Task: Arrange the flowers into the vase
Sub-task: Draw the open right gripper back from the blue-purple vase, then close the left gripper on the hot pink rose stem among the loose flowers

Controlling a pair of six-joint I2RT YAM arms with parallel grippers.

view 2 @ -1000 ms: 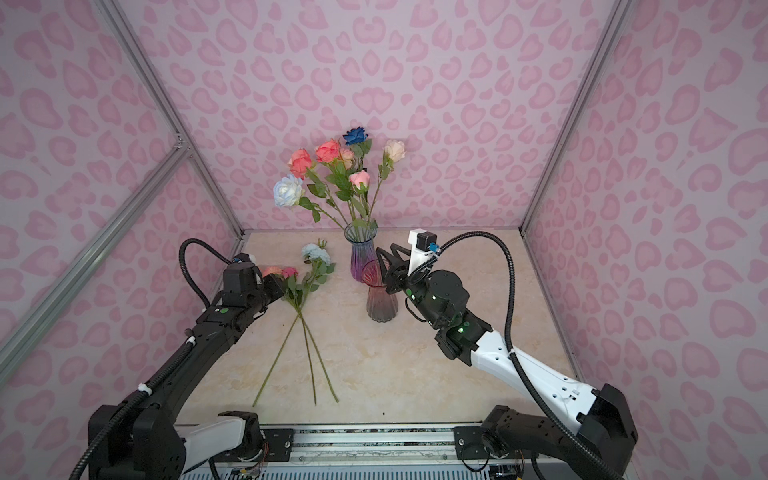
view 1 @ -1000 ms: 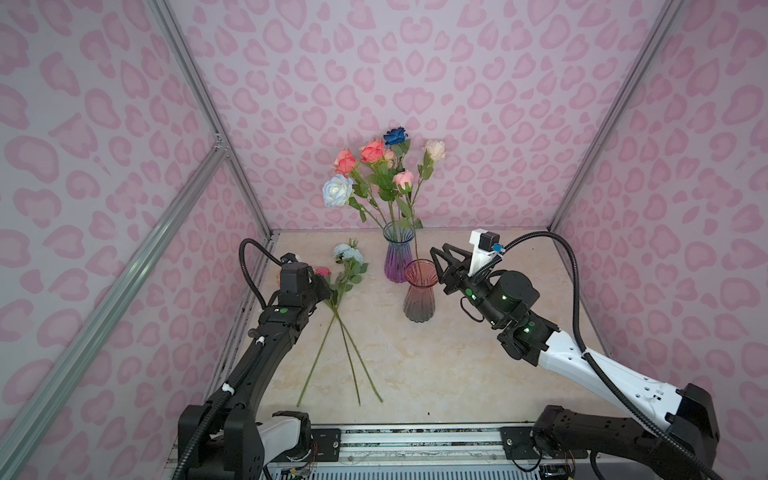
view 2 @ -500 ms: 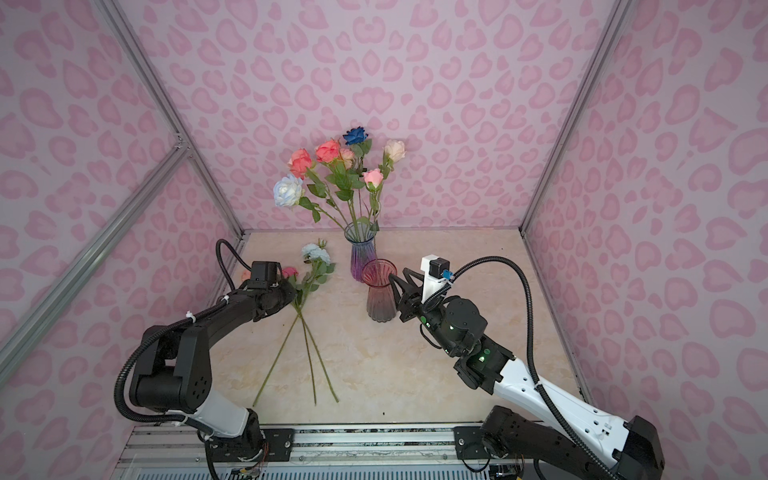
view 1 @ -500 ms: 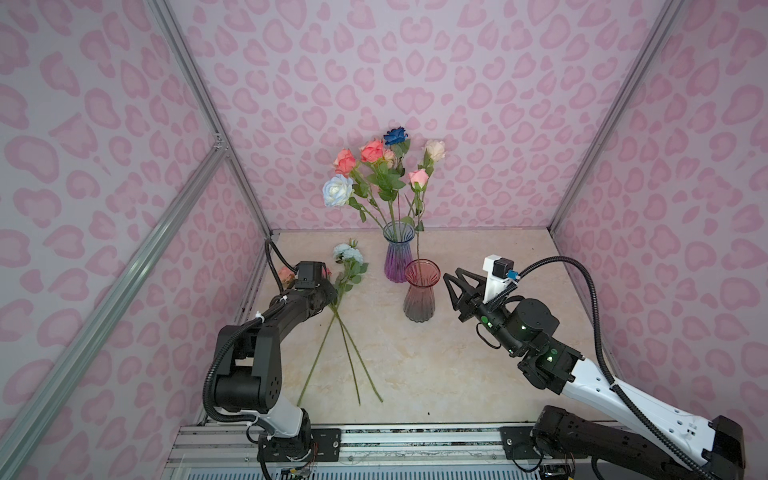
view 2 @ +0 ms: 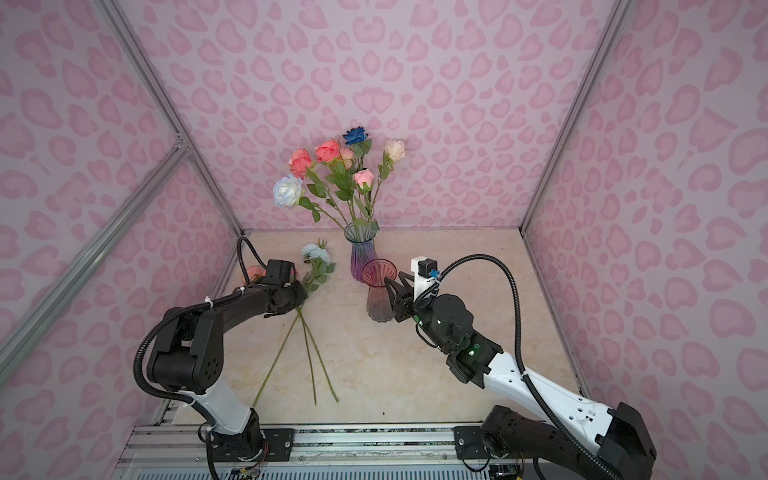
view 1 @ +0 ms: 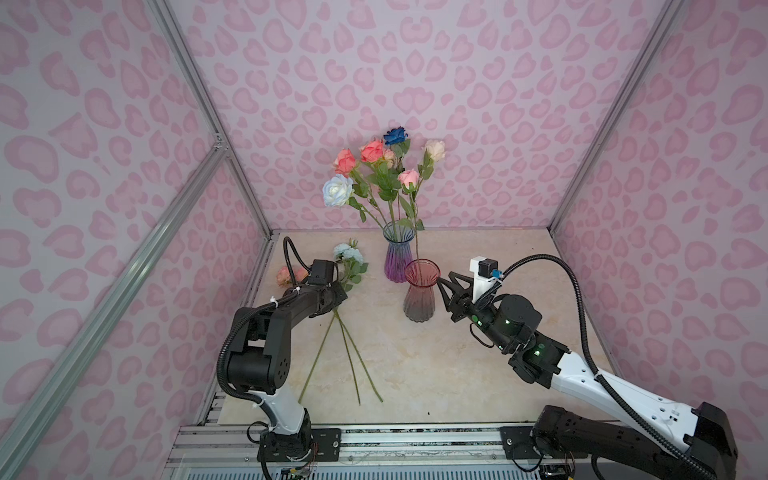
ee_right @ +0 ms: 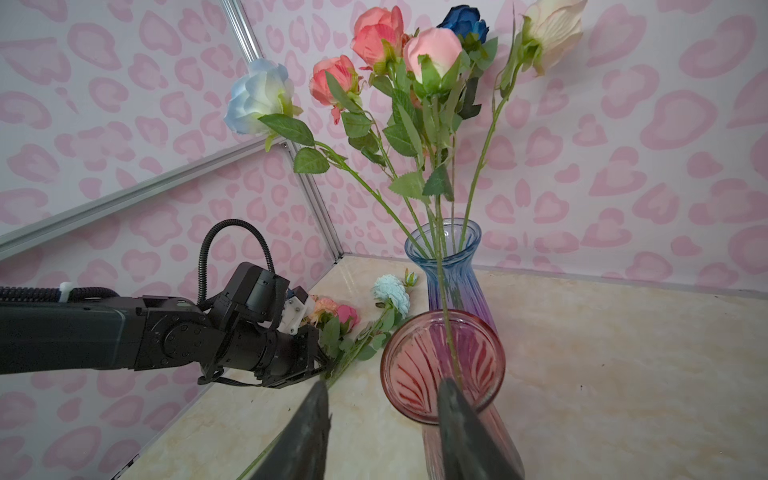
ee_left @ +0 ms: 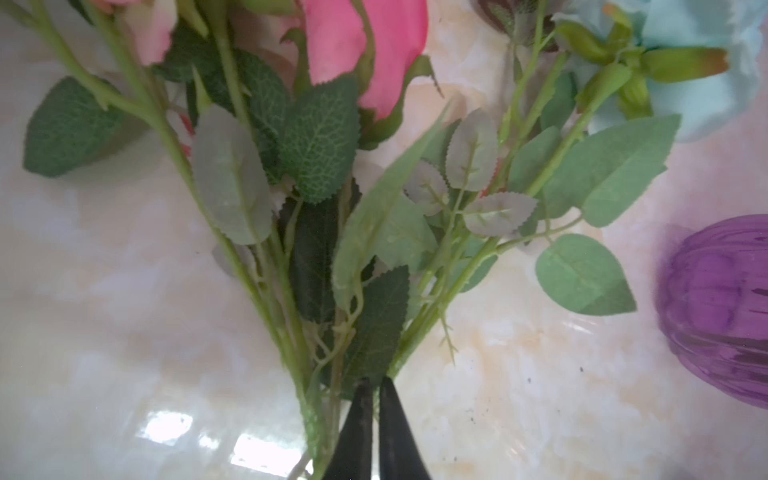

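Note:
Three flowers (view 1: 345,274) lie on the table at the left, with pale blue (ee_left: 698,62) and pink (ee_left: 365,50) heads and crossed stems (view 2: 309,353). My left gripper (ee_left: 375,380) is low over the point where the stems meet, nearly shut but holding nothing. Several roses (view 1: 374,174) stand in the blue-purple vase (view 1: 398,262). One pink rose (view 1: 409,178) stands in the red vase (view 1: 419,303). My right gripper (ee_right: 384,384) is open just right of the red vase's rim (ee_right: 478,353), holding nothing.
Pink patterned walls with metal posts close in the back and both sides. The two vases stand close together mid-table. The left arm (ee_right: 166,332) lies low along the left wall. A metal rail (view 1: 374,440) runs along the table's front edge.
My left gripper has come down to the stems of the lying flowers as its arm folded down. My right gripper has drawn back from the red vase, leaving the pink rose standing in it.

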